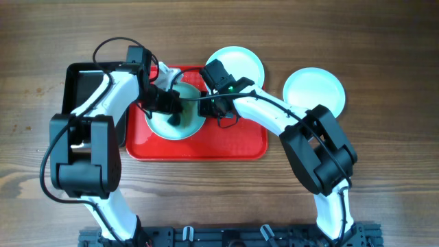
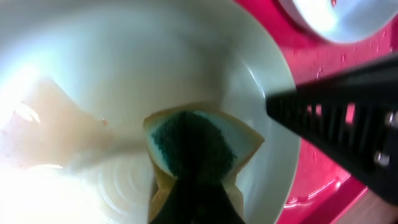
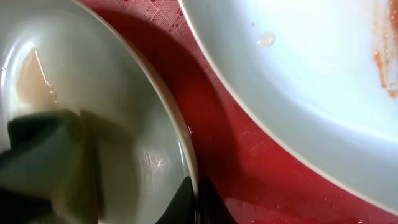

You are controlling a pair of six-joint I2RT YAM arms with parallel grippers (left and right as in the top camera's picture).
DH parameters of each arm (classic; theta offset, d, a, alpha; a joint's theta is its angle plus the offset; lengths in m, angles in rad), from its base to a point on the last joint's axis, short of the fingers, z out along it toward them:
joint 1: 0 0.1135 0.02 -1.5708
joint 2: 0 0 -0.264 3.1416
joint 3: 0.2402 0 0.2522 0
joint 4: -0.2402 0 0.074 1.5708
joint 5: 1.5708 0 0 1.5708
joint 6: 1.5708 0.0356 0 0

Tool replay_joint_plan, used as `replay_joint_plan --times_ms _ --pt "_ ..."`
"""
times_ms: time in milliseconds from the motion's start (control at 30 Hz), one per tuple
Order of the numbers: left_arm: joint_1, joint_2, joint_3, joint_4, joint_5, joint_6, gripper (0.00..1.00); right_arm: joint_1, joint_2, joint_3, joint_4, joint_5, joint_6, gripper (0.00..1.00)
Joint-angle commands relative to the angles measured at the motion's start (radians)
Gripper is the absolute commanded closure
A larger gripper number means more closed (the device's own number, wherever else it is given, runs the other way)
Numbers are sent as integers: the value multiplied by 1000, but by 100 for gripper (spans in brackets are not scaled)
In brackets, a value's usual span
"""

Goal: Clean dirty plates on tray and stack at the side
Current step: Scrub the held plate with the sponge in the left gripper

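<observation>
A pale plate (image 1: 161,125) with a thin brown film lies on the red tray (image 1: 226,145). My left gripper (image 1: 177,116) is shut on a green-and-yellow sponge (image 2: 186,134) and presses it onto this plate (image 2: 124,68). My right gripper (image 1: 204,104) is shut on the plate's right rim (image 3: 186,149), one finger inside and one outside (image 3: 196,196). A second plate (image 1: 236,63) with an orange streak (image 3: 382,59) sits at the tray's far edge. A third plate (image 1: 314,89) lies on the table to the right.
A black tray (image 1: 81,92) stands left of the red tray, under my left arm. The red tray's surface (image 3: 217,130) is wet between the two plates. Wooden table (image 1: 384,171) surrounds everything.
</observation>
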Motion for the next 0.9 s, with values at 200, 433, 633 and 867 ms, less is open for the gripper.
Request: replay_joint_plan --times_ms 200,433,633,867 --pt "-4 14 1 -36 -502 -574 96 -5 24 8 2 21 8 96" --pt "-4 14 1 -250 -446 -324 96 -5 24 8 2 21 7 95" --pt "-4 14 1 -235 56 115 96 -5 24 8 2 21 8 96" --pt "-4 14 1 -53 -21 -30 96 -5 24 8 2 21 8 96"
